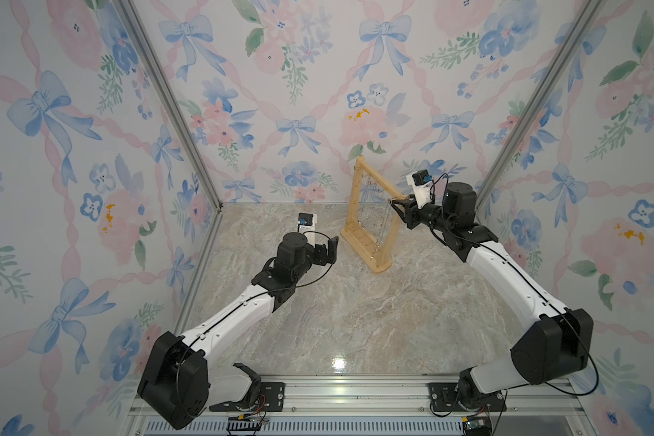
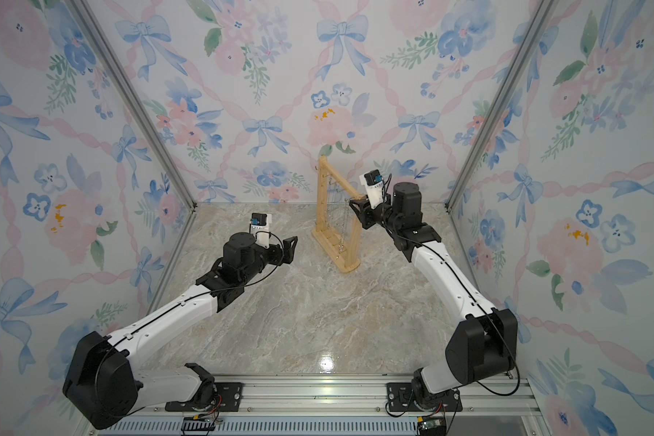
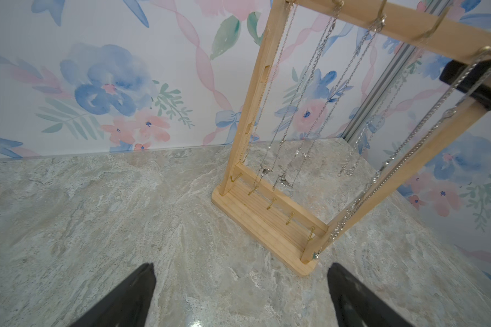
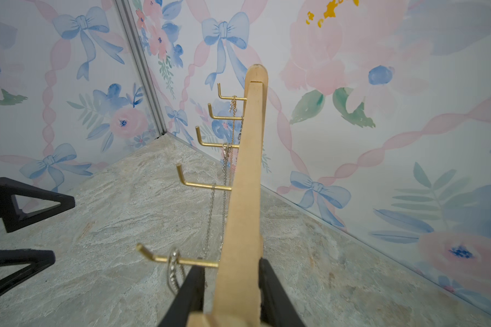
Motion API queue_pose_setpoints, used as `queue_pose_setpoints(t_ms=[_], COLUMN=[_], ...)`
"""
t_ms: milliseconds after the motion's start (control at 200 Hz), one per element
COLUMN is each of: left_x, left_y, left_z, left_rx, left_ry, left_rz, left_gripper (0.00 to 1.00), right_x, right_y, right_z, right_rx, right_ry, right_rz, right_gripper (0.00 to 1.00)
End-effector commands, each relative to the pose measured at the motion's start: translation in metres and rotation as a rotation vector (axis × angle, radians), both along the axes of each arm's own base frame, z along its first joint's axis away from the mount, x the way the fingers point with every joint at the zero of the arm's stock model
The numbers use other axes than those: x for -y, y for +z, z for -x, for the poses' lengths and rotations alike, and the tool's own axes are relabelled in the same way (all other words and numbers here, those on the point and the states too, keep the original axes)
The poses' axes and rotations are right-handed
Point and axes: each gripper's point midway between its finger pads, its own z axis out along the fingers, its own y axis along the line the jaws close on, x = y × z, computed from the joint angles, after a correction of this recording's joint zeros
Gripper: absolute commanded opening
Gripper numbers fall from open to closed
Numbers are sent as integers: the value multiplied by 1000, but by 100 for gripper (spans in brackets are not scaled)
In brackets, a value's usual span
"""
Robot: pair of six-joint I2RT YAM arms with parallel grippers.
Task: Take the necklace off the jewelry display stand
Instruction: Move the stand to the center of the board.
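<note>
Right fingers [image 4: 189, 294] clamp the top bar [image 4: 247, 170] of the light-wood rectangular jewelry display stand [image 3: 255, 223]; a silver twisted-chain necklace [image 4: 173, 276] hangs from the gold hook [image 4: 159, 257] just beside them. Left fingers [image 3: 133, 297] gape wide, well apart from it. A sideways pull could snag the chain on the upturned hook and tip the stand.

The left arm [image 1: 235, 317] and the right arm [image 1: 506, 271] look the same: long links in smooth white shells, with blocky black housings at the joints. A thin black cable [image 1: 596, 368] runs along each one. Near each wrist sits a small white camera mount [image 1: 423, 194] with a blue and black module. The fingers [image 4: 40, 193] are black triangles with open middles. The black base plates [image 1: 270, 390] carry silver screws.
</note>
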Motion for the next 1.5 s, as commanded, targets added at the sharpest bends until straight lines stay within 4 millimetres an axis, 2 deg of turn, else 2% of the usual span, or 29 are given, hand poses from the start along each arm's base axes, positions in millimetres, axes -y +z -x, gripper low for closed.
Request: queue_pose_setpoints(t_ms=[0, 195, 245, 260, 300, 520, 660, 735, 880, 1060, 1205, 1215, 1245, 1495], left_x=[-25, -53, -59, -61, -66, -80, -83, -84, -84, -82, -82, -82, -81, -80], left_y=[5, 11, 12, 12, 12, 12, 11, 11, 10, 11, 13, 13, 13, 14], left_z=[-2, -8, -9, -10, -11, -13, -14, -15, -16, -15, -15, -15, -15, -14], left_rx=[27, 40, 41, 41, 41, 43, 38, 37, 32, 31, 35, 35, 35, 36], left_ry=[96, 197, 220, 226, 238, 289, 298, 300, 295, 286, 283, 283, 280, 275], left_rz=[-31, -12, -7, -5, -4, 4, 11, 15, 22, 27, 31, 32, 34, 38], left_gripper=[98, 98, 98, 98, 98, 98, 98, 98, 98, 98, 98, 98, 98, 98], right_x=[-34, -56, -58, -62, -64, -77, -80, -79, -73, -66, -57, -56, -54, -43], right_y=[2, 3, 8, -2, -5, -10, -8, -7, 0, 6, -2, 7, 10, 10], right_z=[7, 3, 2, -2, -5, -10, -9, -9, -6, -2, -6, -2, 0, 4], right_rx=[19, 40, 55, 35, 30, 34, 46, 53, 70, 87, 69, 87, 93, 90], right_ry=[128, 197, 207, 212, 219, 248, 251, 243, 223, 198, 161, 160, 155, 104], right_rz=[4, 8, 9, 16, 23, 21, 18, 18, 13, 28, 45, 39, 38, 69], right_gripper=[26, 29, 29, 29, 29, 32, 40, 47, 53, 55, 57, 57, 57, 61])
